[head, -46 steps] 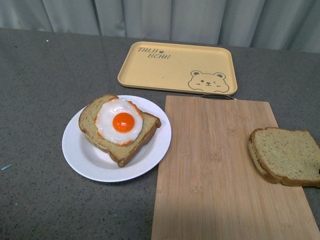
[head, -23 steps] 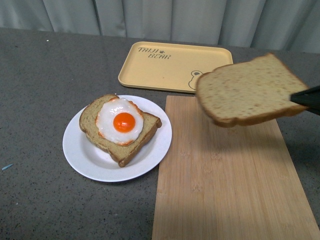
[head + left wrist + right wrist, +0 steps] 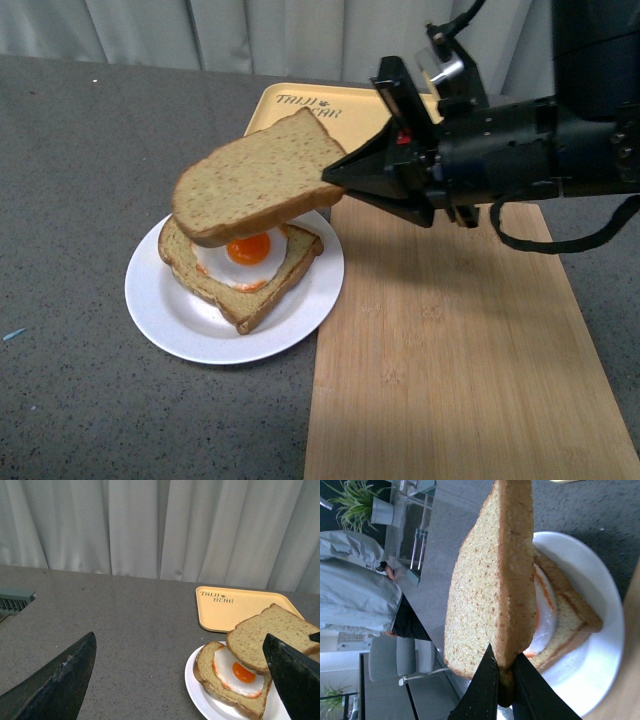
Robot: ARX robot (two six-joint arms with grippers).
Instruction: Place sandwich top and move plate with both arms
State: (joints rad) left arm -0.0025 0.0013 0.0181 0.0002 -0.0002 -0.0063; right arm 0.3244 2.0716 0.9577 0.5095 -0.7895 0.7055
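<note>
The sandwich top (image 3: 255,180), a plain tan speckled bread slice, hangs tilted just above the egg-topped slice (image 3: 215,290) on the white plate (image 3: 180,320). My right gripper (image 3: 335,178) reaches in from the right and is shut on the slice's edge. The right wrist view shows both black fingers pinching the crust of the sandwich top (image 3: 490,580) over the plate (image 3: 590,665). My left gripper (image 3: 178,637) is open and empty, left of the plate (image 3: 200,690), with the sandwich top (image 3: 272,632) seen beyond one finger.
A bamboo cutting board (image 3: 440,360) lies right of the plate, under the right arm. The yellow bear-print tray (image 3: 300,120) sits behind the plate, against a grey curtain. The table is grey and speckled.
The right gripper lifted the sandwich top off the board's right side and carried it left, over the egg slice. The right arm has come into the front view.
</note>
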